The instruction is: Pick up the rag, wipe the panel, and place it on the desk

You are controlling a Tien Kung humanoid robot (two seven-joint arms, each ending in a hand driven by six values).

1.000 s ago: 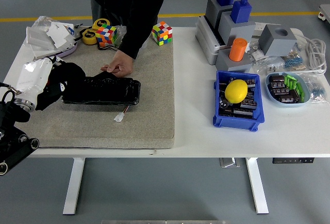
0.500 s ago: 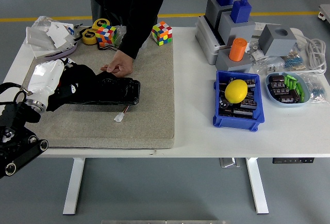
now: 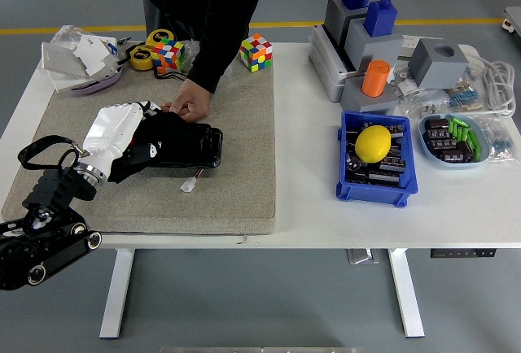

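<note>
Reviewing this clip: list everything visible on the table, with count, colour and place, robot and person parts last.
Mat: 1, beige, table's left half.
Panel: 1, black, on the mat.
Rag: 1, black, on the panel's left end under the hand.
Cubes: 2, multicoloured, far edge of the mat.
Tape rolls: yellow, far left.
Bin: 1, blue, right of the mat, holding a yellow lemon.
Fixture: grey, blue and orange tops, far right.
Tray: 1, light blue, right edge.
Left robot hand: white, shut on the rag.
Person's hand: steadying the panel's far edge.
</note>
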